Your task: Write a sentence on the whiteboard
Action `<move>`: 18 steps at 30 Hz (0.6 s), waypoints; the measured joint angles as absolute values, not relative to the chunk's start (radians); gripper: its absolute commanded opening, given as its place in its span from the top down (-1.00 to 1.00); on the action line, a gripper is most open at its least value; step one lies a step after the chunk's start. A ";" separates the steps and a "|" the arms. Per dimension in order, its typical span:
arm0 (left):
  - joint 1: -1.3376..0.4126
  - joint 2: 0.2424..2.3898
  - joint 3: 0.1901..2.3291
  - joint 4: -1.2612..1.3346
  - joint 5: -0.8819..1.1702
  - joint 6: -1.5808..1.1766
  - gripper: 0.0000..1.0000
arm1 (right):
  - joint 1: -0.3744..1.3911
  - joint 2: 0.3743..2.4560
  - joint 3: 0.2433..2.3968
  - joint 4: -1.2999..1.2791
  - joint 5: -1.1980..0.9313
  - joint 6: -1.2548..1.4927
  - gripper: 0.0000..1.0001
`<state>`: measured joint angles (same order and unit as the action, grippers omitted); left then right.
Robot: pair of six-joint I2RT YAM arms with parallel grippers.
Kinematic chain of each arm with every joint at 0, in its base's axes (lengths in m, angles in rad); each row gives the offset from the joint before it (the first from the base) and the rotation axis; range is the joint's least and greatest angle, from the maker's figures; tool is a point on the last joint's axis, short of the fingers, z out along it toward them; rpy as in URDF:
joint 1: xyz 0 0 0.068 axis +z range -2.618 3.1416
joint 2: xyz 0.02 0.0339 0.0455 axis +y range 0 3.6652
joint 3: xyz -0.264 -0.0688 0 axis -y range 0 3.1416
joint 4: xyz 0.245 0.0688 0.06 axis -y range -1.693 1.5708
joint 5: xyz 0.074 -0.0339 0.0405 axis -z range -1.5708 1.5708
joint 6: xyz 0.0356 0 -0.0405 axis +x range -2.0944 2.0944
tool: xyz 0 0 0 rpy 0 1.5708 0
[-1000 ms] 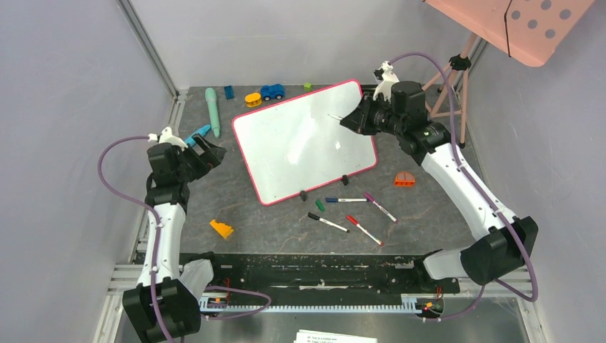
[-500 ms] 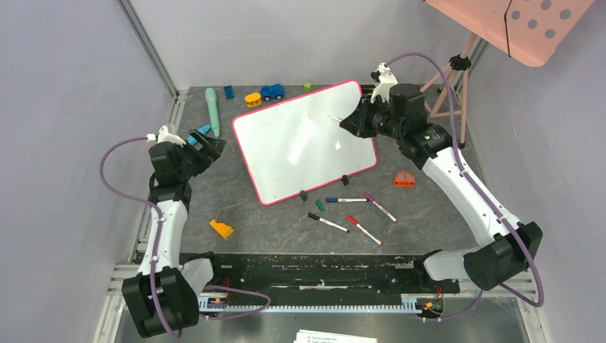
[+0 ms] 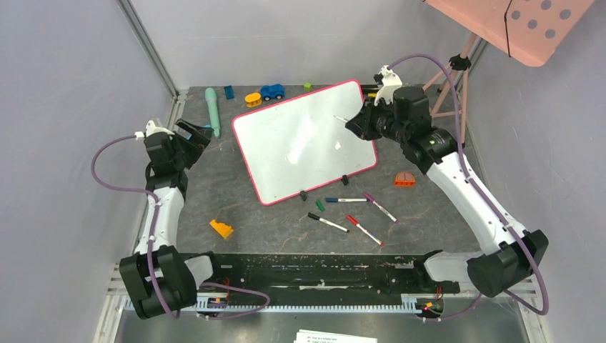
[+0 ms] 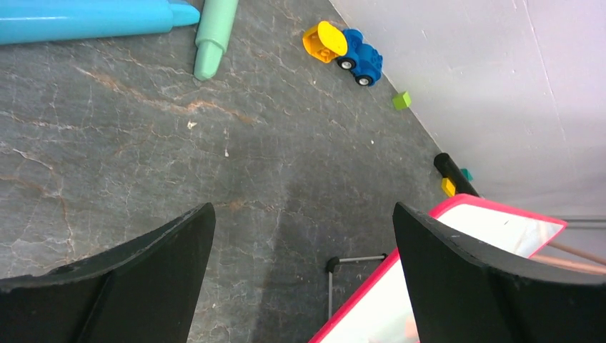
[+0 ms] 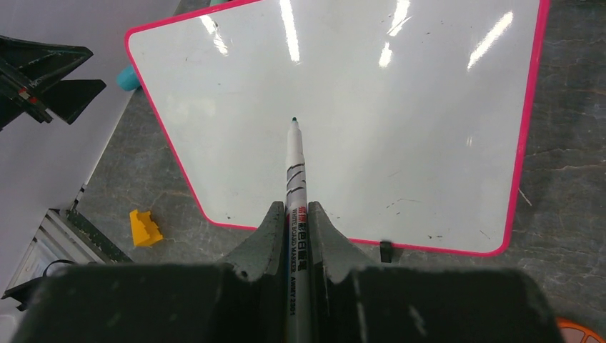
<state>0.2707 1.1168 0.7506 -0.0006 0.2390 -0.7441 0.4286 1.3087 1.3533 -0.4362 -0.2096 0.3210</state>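
One glossy pink-rimmed whiteboard, slim marker in right end effector

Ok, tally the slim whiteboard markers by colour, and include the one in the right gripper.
blue marker: 1
purple marker: 1
black marker: 1
red marker: 1
green marker, in the right gripper: 1
Total: 5

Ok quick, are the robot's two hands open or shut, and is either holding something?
Left end effector: open, holding nothing.
Right end effector: shut on a white marker, tip pointing at the whiteboard.
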 measured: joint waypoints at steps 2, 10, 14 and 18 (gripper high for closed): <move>0.277 1.126 0.761 0.001 0.236 -0.744 -0.99 | 0.429 1.293 1.343 -0.437 -0.204 0.316 1.00; 0.295 1.169 0.790 0.047 0.287 -0.749 -0.99 | 0.429 1.261 1.318 -0.443 -0.186 0.294 1.00; 0.306 1.174 0.793 0.081 0.366 -0.743 -0.99 | 0.429 1.261 1.311 -0.456 -0.184 0.286 1.00; 0.313 1.174 0.816 0.081 0.423 -0.736 -0.99 | 0.428 1.263 1.314 -0.485 -0.183 0.279 1.00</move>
<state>0.3126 1.1740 0.8158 0.0811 0.4229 -0.7361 0.4282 1.2633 1.3144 -0.4847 -0.1829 0.2787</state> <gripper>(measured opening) 0.993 0.121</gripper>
